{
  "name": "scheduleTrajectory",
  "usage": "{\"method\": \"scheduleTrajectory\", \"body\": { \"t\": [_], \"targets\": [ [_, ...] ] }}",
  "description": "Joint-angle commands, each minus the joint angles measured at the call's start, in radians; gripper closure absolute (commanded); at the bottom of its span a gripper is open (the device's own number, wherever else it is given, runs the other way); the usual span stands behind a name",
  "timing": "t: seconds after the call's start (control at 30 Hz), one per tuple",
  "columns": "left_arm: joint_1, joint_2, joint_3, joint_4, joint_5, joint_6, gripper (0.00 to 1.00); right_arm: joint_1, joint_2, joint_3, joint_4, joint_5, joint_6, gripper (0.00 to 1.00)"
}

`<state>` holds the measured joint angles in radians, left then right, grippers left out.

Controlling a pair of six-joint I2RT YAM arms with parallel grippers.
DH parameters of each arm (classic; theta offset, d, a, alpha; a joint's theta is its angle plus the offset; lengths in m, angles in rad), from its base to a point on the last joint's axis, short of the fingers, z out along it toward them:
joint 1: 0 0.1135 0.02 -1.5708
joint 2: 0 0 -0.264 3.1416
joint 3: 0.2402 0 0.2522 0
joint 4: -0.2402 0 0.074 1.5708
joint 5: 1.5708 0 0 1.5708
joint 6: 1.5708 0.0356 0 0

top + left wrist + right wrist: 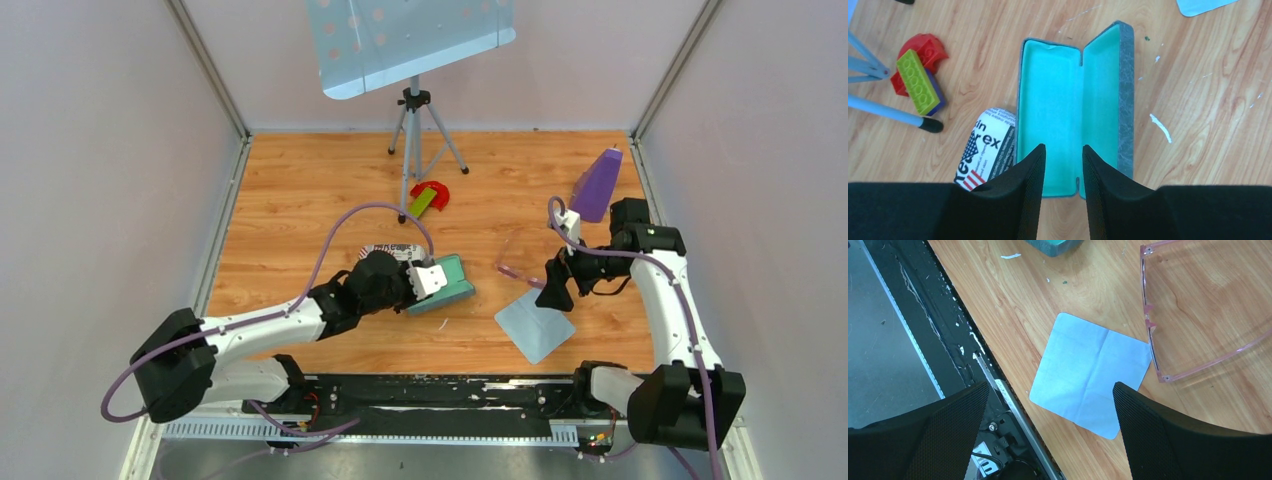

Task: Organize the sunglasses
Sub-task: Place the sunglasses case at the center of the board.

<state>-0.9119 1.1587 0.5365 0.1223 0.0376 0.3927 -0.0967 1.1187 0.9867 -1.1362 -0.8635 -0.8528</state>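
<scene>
The thin, see-through pink sunglasses point(1203, 305) lay flat on the table point(300, 200), unfolded by the look of it, out of the case and well apart from it. One corner sat just beside the flat pale-blue square cloth point(1088, 380), perhaps touching its edge. Nothing was gripping them.

The right hand point(1058, 440) hung above the cloth with its fingers spread wide and nothing between them. I'd judge that as lining up for a pick of either the cloth or the glasses next to it.

Across the table the grey oblong hard case point(1053, 110) lay opened out flat, its teal lining up and nothing in it, so it was ready to receive. The left hand point(1063, 170) hovered over the near end of the case, fingers a narrow gap apart and gripping nothing. My read is that it was there to steady the case, or had only just got it open.

Further out were a printed white pack point(988, 150) tucked against the case, a lime-green toy brick on a red one point(918, 75) and a purple wedge-shaped block point(597, 185). A tripod point(412, 120) carried a pale perforated panel point(400, 35).

The table was orange wood-grain, scuffed with white flecks, with a black rail point(440, 390) along its near edge and plain grey walls on three sides.
</scene>
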Motion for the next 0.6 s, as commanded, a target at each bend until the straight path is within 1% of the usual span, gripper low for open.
{"method": "scheduleTrajectory", "body": {
  "t": [0.0,0.37,0.57],
  "targets": [
    [-0.038,0.063,0.062,-0.030,0.022,-0.030,0.63,-0.021,0.009,0.013,-0.019,-0.023,-0.012,0.01],
    [-0.152,0.181,0.095,-0.068,-0.022,-0.018,0.62,-0.034,0.006,0.003,-0.019,-0.027,-0.019,0.01],
    [-0.176,0.208,0.112,-0.092,-0.021,-0.009,0.62,-0.035,0.007,0.007,-0.019,-0.031,-0.017,0.01]
  ]
}}
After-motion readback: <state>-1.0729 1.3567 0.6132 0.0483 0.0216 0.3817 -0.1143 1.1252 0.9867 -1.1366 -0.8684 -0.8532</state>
